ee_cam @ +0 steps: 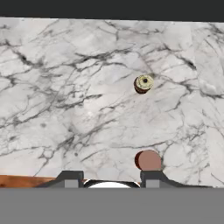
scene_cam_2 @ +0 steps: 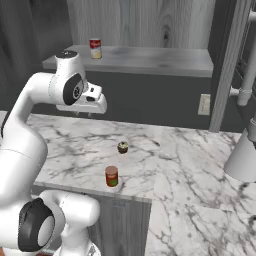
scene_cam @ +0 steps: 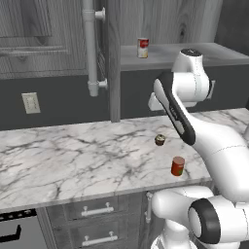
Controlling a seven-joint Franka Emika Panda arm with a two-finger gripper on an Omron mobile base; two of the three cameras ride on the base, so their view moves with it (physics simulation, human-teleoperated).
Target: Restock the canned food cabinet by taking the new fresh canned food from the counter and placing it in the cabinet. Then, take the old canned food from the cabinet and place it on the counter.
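The orange-red new can [scene_cam: 178, 166] [scene_cam_2: 111, 176] stands near the front edge of the white marble counter [scene_cam: 73, 155] [scene_cam_2: 190, 165]. The old red-and-white can [scene_cam: 142, 48] [scene_cam_2: 95, 48] stands on the pale shelf board [scene_cam: 194, 54] [scene_cam_2: 150, 59] of the grey cabinet, whose door [scene_cam: 109, 58] is swung open. My gripper [scene_cam_2: 83, 113] [ee_cam: 111, 179] hangs open high above the counter, pointing down, with nothing between its fingers. In the hand view the new can [ee_cam: 148, 160] sits just past the right fingertip [ee_cam: 153, 176].
A small round brown-yellow lump [scene_cam: 160, 140] [scene_cam_2: 122, 147] [ee_cam: 143, 84] lies on the counter behind the new can. The door's silver bar handle [scene_cam: 91, 44] juts out. A wall outlet [scene_cam: 30, 102] [scene_cam_2: 203, 104] sits under the cabinets; drawers [scene_cam: 97, 211] lie below the counter.
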